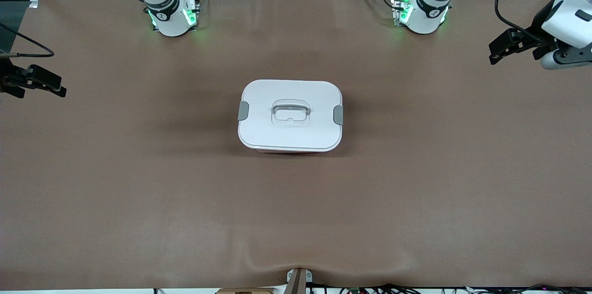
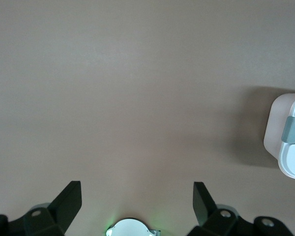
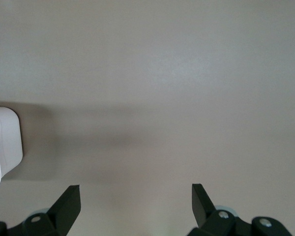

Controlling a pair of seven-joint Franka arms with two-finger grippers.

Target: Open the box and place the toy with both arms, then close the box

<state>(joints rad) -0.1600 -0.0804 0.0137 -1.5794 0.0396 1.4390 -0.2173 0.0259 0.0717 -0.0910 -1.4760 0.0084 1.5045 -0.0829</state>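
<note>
The box stands in the middle of the brown table with its white lid on. Both grey clips sit down at the lid's ends, and the clear handle is in the lid's middle. The toy is out of view. My left gripper hangs open and empty above the left arm's end of the table, well apart from the box. My right gripper hangs open and empty above the right arm's end. The left wrist view shows the open gripper and a box end. The right wrist view shows the open gripper and a box end.
The two arm bases glow green along the table's edge farthest from the front camera. A small bracket sits at the nearest edge, where the brown cover ripples. Cables lie near the left arm's base.
</note>
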